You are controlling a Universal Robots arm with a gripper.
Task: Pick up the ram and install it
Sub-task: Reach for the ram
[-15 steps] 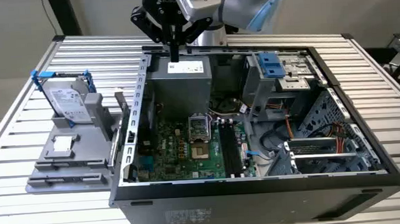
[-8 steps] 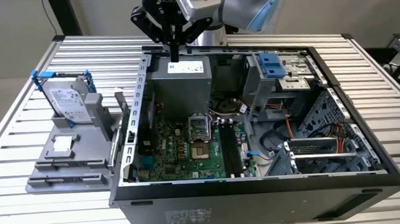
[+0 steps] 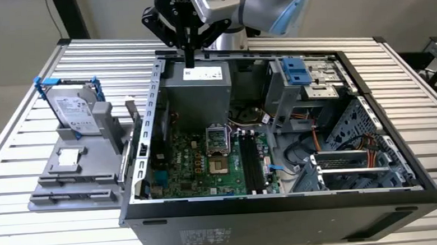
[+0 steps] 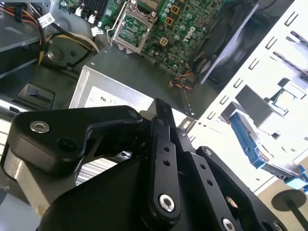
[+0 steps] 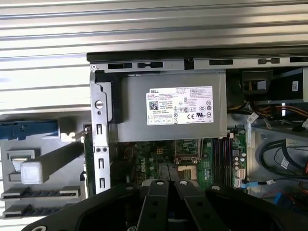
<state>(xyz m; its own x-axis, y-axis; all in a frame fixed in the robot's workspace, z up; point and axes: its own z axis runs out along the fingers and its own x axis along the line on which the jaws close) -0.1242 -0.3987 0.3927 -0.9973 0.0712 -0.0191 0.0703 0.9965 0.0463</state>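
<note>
The ram [image 3: 133,121] appears in the exterior view as a thin, flat, narrow strip standing on end at the edge of a grey fixture [image 3: 72,180]. It is just beside the outer wall of the open computer case [image 3: 154,103], on the exterior view's left; its surface detail is too small to make out. The gripper [image 3: 191,63] hangs well apart from it, above the power supply [image 5: 173,110], and its black fingers [image 4: 161,144] are drawn close together. The power supply is a grey metal box with a white label [image 5: 179,106] printed in small dark text and symbols. Below it lies the green motherboard [image 3: 205,162] with long black slots [image 3: 252,160]. On the fixture a grey hard drive [image 3: 76,110] with a white label stands upright in a blue bracket [image 3: 44,82]. Everything rests on a ribbed metal table [image 3: 60,237].
</note>
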